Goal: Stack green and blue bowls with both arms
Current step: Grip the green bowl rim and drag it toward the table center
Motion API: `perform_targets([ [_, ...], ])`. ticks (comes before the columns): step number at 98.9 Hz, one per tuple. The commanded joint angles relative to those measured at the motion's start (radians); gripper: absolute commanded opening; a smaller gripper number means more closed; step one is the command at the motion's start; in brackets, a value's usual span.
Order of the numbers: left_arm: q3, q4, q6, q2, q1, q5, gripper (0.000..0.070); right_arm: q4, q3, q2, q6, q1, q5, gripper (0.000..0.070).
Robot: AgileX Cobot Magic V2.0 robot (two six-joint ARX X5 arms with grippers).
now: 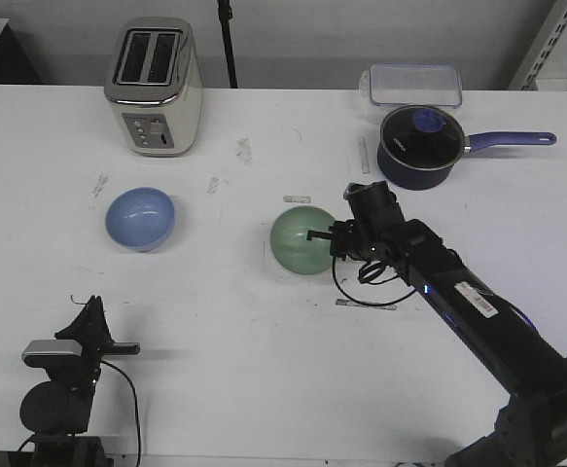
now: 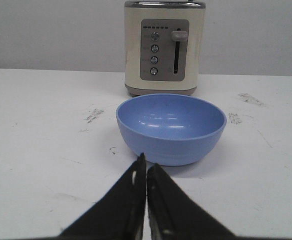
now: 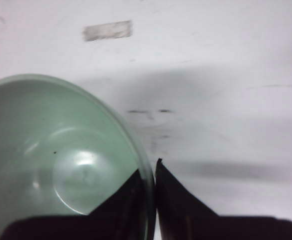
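In the front view, the green bowl (image 1: 301, 240) at centre is pinched at its rim by the right tool (image 1: 322, 235), already lifted off the desk; the blue bowl (image 1: 140, 218) sits centre-left on the desk (image 1: 264, 370).

In the left wrist view, the left tool (image 2: 146, 170) is seen closed on nothing, short of that bowl.

In the right wrist view, the rim is clamped, one finger inside and one outside.

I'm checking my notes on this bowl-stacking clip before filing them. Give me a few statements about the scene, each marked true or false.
1. The right gripper is closed on the rim of the green bowl. True.
2. The blue bowl already sits inside the green bowl. False: the two are apart, blue to the left of green.
3. The left gripper holds the blue bowl. False: it is shut on nothing, short of the bowl.
4. A toaster stands behind the blue bowl. True.
5. The saucepan has no lid. False: a lid with a blue knob covers it.
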Motion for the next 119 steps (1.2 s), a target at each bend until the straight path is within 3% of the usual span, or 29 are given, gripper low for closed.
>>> perform_targets([
  [1,-0.023,0.016,0.008,-0.002,0.001,0.001,0.0001,0.027,0.021,0.033,0.063,0.012,0.004,0.0006],
  [93,-0.023,0.016,0.008,-0.002,0.001,0.001,0.0001,0.051,0.021,0.132,0.083,0.054,0.034,0.0013],
  [102,-0.023,0.016,0.008,-0.002,0.001,0.001,0.0001,0.051,0.021,0.132,0.083,0.055,0.034,0.0035],
  [119,-0.023,0.016,0.008,-0.002,0.001,0.001,0.0001,0.051,0.021,0.132,0.082,0.055,0.034,0.0178],
])
